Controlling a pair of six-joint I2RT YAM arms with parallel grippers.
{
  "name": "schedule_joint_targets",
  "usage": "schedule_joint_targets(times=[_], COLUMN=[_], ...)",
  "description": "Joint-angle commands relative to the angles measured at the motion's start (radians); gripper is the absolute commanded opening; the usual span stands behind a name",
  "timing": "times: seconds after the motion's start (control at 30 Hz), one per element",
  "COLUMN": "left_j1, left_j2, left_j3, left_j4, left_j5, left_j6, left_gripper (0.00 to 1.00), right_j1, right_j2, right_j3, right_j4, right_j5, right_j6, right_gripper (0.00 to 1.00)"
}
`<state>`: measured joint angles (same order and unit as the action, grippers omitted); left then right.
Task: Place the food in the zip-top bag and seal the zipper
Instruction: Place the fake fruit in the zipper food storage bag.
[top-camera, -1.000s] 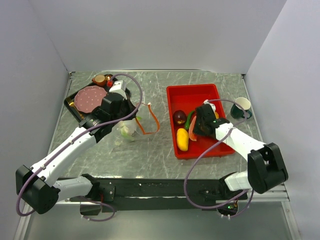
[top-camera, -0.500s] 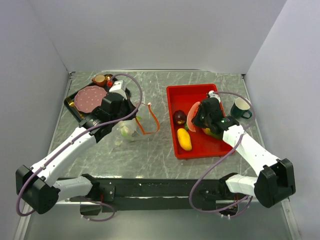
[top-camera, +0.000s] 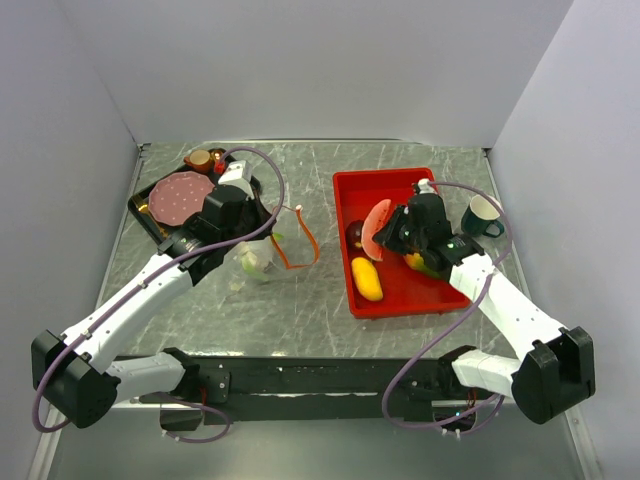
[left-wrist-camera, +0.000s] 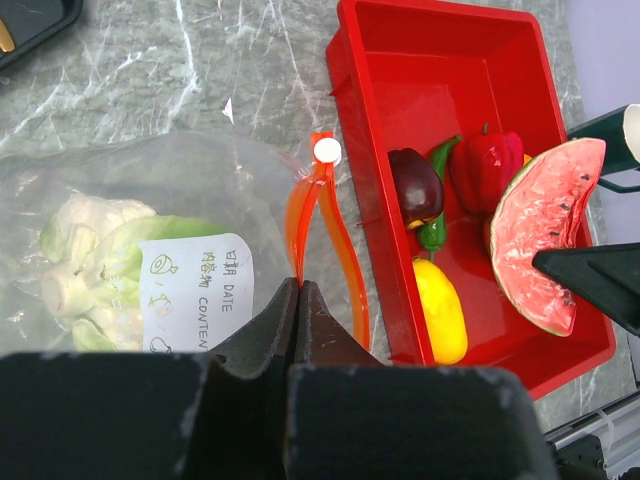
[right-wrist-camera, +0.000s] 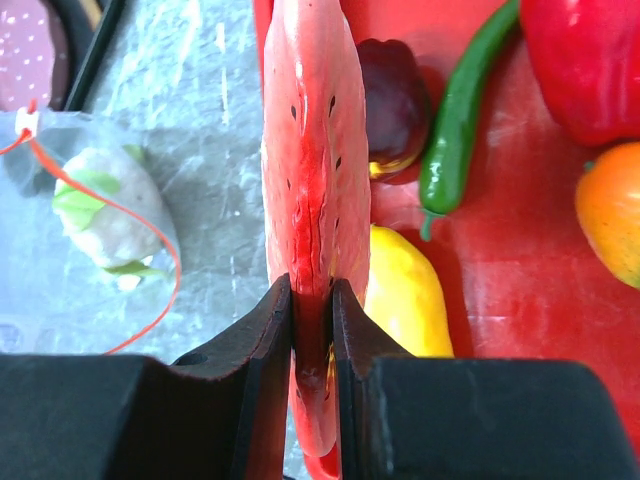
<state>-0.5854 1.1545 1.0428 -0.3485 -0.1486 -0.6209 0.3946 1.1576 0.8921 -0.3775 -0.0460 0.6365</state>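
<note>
My left gripper (left-wrist-camera: 297, 285) is shut on the orange-red zipper (left-wrist-camera: 330, 215) of the clear zip-top bag (top-camera: 262, 252), holding its mouth open beside the red tray (top-camera: 440, 295). A white-green leafy vegetable (left-wrist-camera: 85, 255) lies inside the bag. My right gripper (right-wrist-camera: 311, 288) is shut on the watermelon slice (right-wrist-camera: 305, 150), lifted above the tray's left side (top-camera: 378, 226). In the tray lie a yellow oval fruit (top-camera: 366, 278), a dark purple piece (right-wrist-camera: 392, 90), a green chili (right-wrist-camera: 458, 110), a red pepper (right-wrist-camera: 580, 60) and an orange (right-wrist-camera: 610, 210).
A black tray with a pink plate (top-camera: 182, 196) and small items stands at the back left. A dark green cup (top-camera: 482, 215) stands right of the red tray. Grey walls close in the table on three sides.
My right gripper has risen out of the red tray with the watermelon slice and shifted left and back. The left gripper and the bag have not moved.
</note>
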Motion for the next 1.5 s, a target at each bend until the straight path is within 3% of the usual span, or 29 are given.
schedule_joint_targets(times=[0.0,0.37,0.5,0.8,0.97,1.47], left_j1=[0.004,0.004,0.004,0.004,0.004,0.004], left_j2=[-0.029,-0.026,-0.026,-0.018,-0.016,-0.006], left_j3=[0.019,0.022,0.017,0.022,0.017,0.022], left_j4=[0.04,0.042,0.045,0.051,0.052,0.055], left_j5=[-0.008,-0.003,0.001,0.009,0.01,0.003], left_j6=[0.007,0.007,0.001,0.0,-0.007,-0.007], left_gripper=[0.01,0.01,0.01,0.01,0.01,0.01], right_j1=[0.0,0.0,0.004,0.096,0.168,0.224], right_j2=[-0.033,-0.032,-0.026,0.008,0.057,0.152], right_j3=[0.044,0.06,0.065,0.094,0.166,0.214], right_j4=[0.052,0.069,0.097,0.189,0.146,0.184], right_j5=[-0.049,-0.094,-0.182,-0.278,-0.245,-0.337], right_j6=[0.019,0.031,0.031,0.029,-0.023,-0.044], right_gripper=[0.05,0.05,0.05,0.06,0.06,0.06])
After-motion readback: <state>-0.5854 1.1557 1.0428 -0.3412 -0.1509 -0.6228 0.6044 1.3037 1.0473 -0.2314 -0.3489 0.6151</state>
